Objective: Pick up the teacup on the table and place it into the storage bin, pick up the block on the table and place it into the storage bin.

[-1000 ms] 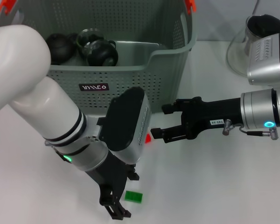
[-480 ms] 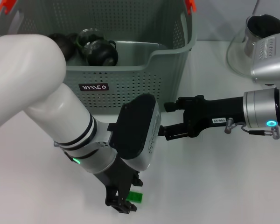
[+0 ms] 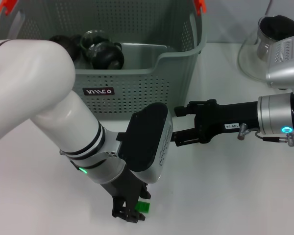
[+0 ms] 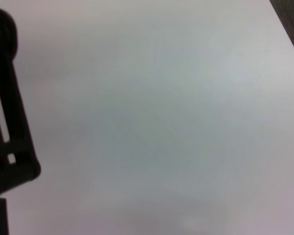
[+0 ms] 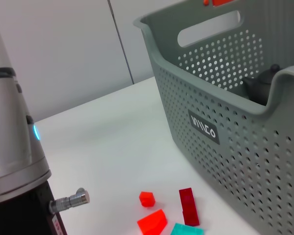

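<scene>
Lowered left end effector straddles green block.

The white table carried the grey-green perforated storage bin at about 11 o'clock in the head view. A green block lay on the tabletop at 6 o'clock. At 2 o'clock stood a glass vessel. In the right wrist view, two red blocks, a small red cube and a teal block lay just beside the bin's front wall.
</scene>
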You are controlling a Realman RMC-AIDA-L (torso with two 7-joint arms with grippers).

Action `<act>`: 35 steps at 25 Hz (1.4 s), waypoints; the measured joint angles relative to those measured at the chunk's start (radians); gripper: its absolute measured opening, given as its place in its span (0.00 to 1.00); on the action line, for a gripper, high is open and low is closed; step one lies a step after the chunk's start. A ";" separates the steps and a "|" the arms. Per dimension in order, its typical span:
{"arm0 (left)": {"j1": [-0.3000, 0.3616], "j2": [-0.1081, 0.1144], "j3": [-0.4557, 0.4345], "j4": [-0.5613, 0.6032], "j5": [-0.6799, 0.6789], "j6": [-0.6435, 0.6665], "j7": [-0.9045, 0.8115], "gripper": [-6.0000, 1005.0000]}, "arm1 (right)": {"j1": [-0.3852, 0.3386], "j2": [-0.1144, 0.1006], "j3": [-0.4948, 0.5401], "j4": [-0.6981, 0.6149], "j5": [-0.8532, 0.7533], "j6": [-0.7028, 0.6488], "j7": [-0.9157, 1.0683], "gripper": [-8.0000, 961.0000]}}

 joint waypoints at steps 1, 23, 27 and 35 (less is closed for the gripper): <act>-0.001 0.000 0.000 0.000 0.000 -0.001 0.000 0.53 | 0.000 0.000 0.001 0.000 0.000 0.000 0.000 0.95; -0.020 0.007 -0.100 0.121 0.018 0.120 -0.033 0.20 | -0.002 0.000 0.008 -0.001 0.000 -0.002 0.000 0.95; -0.043 0.007 -0.278 0.230 0.009 0.233 -0.050 0.20 | -0.002 -0.001 0.008 -0.001 0.000 -0.002 0.000 0.95; -0.159 0.028 -0.754 0.337 -0.072 0.365 -0.106 0.20 | -0.003 -0.002 0.008 -0.001 0.000 -0.004 0.000 0.95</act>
